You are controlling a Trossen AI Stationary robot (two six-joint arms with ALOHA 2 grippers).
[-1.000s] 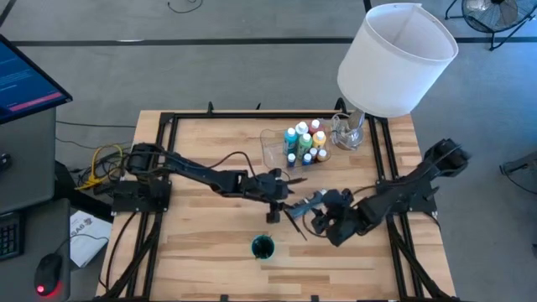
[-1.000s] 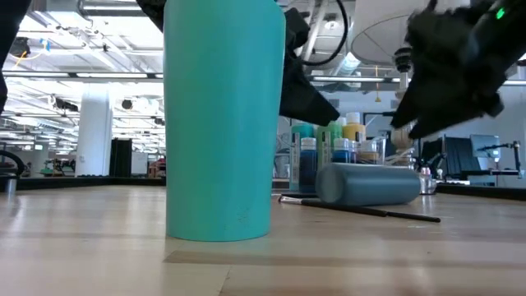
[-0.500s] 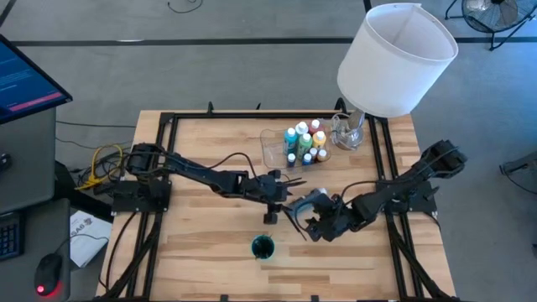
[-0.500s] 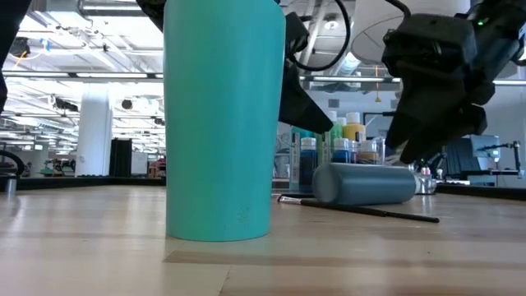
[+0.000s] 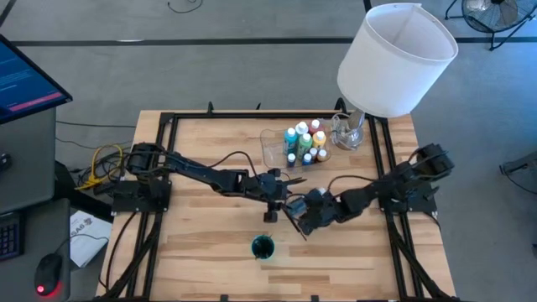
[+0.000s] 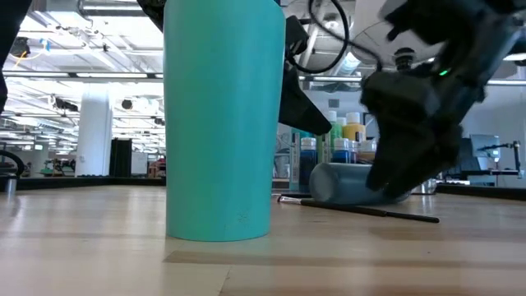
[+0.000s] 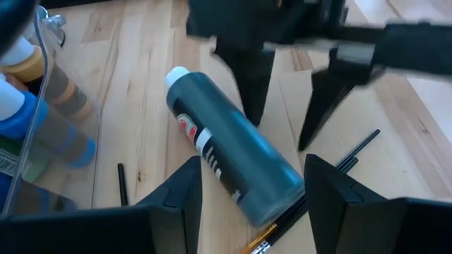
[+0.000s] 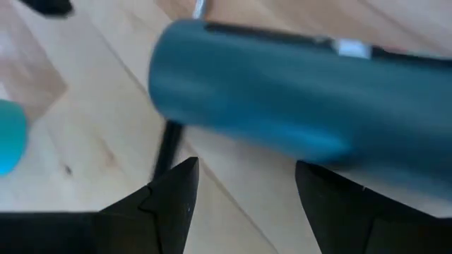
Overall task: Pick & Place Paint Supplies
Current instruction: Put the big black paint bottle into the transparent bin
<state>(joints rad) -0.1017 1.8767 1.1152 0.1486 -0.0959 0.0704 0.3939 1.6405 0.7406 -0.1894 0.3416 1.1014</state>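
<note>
My right claw [image 6: 411, 177] hides the far end of the dark bottle [image 6: 349, 182]; the cup's [image 6: 220, 123] top is cut off in the low view.

White lampshade [image 5: 396, 59] at table corner; teal cup [image 5: 263, 247] upright.

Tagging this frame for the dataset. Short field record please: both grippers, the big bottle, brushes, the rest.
left gripper: open, well above the table beside the lying bottle
right gripper: open, low over that bottle, not gripping it
large dark teal bottle: on its side, white cap on
brushes: loose on the wood beside the bottle
small paint bottles: upright in the clear tray
teal cup: upright, near front edge
</note>
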